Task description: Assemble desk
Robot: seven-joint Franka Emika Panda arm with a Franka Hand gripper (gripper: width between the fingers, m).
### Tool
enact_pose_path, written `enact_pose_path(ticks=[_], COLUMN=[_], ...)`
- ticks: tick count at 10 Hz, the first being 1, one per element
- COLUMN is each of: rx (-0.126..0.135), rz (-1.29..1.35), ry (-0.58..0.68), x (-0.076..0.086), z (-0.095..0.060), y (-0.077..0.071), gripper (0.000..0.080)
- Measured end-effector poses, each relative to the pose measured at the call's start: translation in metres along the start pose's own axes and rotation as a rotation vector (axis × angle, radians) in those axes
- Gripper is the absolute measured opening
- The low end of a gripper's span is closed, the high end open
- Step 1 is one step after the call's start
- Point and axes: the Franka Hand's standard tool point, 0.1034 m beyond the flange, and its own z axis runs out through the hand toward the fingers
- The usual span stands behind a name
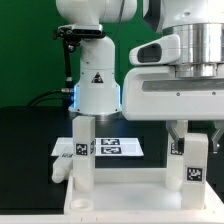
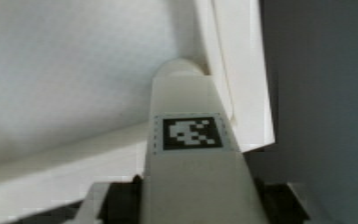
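LEG GOES IN: At the lower right of the exterior view, your gripper (image 1: 193, 148) straddles an upright desk leg (image 1: 192, 176) at a corner of the tabletop (image 1: 130, 206). A second leg (image 1: 84, 150) stands at lower left. The fingers (image 1: 213, 138) flank the leg, but you cannot tell whether they pinch it. The step appears to be seating this leg. Next you'd want a firm, square grip before twisting it home.

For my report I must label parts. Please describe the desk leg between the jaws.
Find the white tabletop panel at the front of the exterior view. Two square tagged legs stand on it. Yours is that view's right leg, under the gripper; the left leg stands alone.
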Motion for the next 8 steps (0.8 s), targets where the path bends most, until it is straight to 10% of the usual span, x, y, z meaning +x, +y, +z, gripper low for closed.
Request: enact_pose_path(ticks=[8], rx=[0.033], rz=[0.878], ry=[-0.074], x=[-0.0052], z=[0.0004], y=[0.0003], gripper=[0.0285])
